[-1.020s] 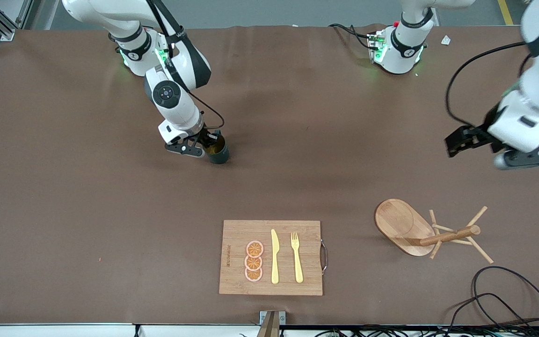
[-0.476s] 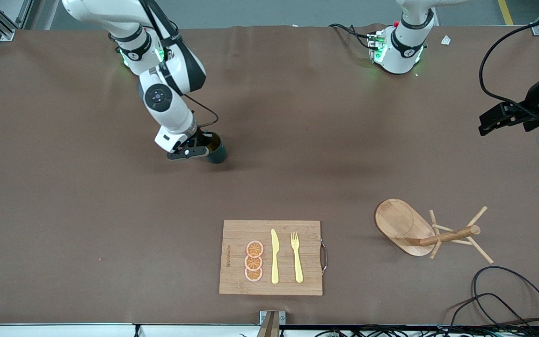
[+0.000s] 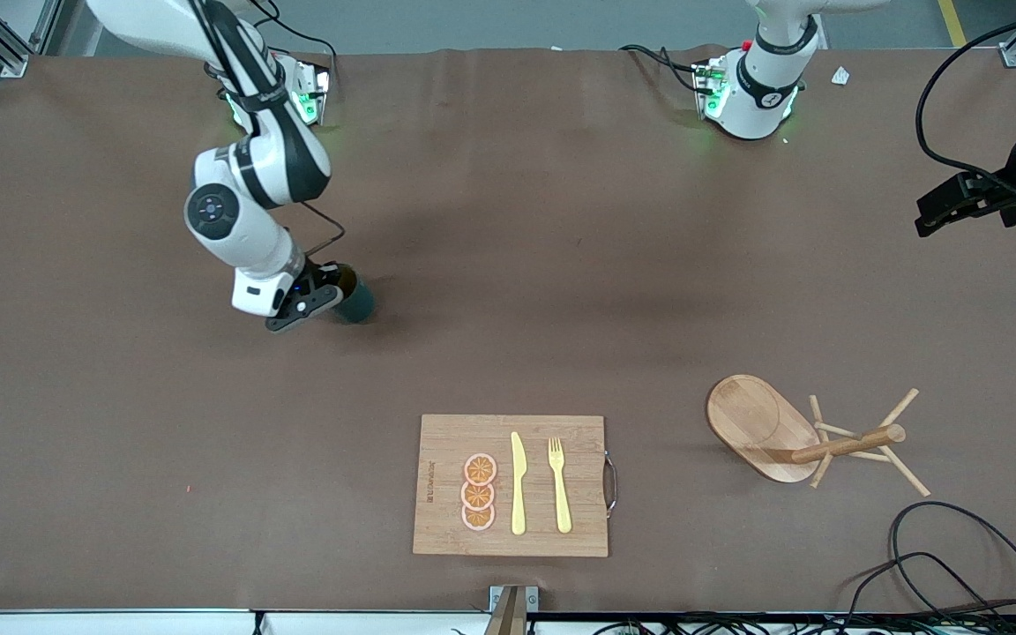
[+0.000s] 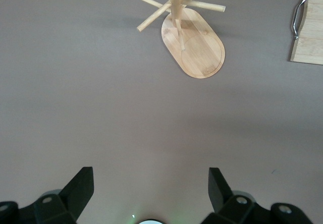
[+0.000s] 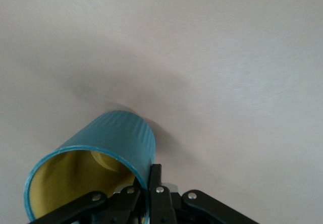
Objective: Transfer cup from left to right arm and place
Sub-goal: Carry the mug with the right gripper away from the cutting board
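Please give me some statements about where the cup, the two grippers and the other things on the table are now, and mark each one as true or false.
1. The right gripper is shut on the cup. True.
2. The left gripper holds the cup. False: it is open and empty, over bare table at the left arm's end.
3. A knife and a fork lie on the board. True.
4. The cup hangs on the mug tree. False: the tree's pegs are bare.

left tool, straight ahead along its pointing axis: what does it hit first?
Probably just the bare brown table mat. The open left tool points at empty mat; the oval bamboo mug tree sits farther along, apparently off that line, though depth is unclear.
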Robot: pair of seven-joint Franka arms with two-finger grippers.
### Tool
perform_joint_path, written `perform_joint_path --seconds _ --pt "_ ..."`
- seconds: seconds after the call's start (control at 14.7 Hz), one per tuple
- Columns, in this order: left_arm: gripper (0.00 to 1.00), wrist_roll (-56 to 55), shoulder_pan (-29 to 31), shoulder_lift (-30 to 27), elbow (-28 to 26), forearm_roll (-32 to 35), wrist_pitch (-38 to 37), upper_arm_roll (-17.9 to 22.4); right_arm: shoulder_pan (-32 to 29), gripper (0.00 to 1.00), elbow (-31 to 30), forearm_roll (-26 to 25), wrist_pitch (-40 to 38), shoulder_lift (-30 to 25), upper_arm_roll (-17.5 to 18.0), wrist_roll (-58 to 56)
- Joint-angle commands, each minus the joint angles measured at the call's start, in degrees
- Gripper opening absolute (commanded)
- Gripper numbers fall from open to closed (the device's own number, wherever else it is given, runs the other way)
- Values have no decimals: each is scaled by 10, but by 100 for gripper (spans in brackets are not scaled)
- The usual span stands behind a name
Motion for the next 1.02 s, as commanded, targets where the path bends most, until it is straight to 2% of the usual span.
perform_joint_path --seconds 0.0,0.14,0.41,0.54,0.68,0.95 --pt "100 7 -2 -26 -38 -9 10 -4 -48 0 -9 -51 -11 -16 8 -95" --pt "100 7 -1 -48 -70 -9 24 -6 -87 0 -10 -71 -19 -16 8 -165" --pt "100 6 -2 -51 -76 -15 28 -15 -181 0 -6 -97 -10 -11 9 -360" --pt "100 7 -3 -49 -74 -43 29 -15 -200 0 4 -140 -2 -8 9 -384" --pt "100 7 -6 -48 -73 -43 31 -15 -218 0 4 -183 11 -3 10 -389" --pt "100 7 -7 -49 -74 -38 45 -16 -228 0 6 -188 28 17 11 -429"
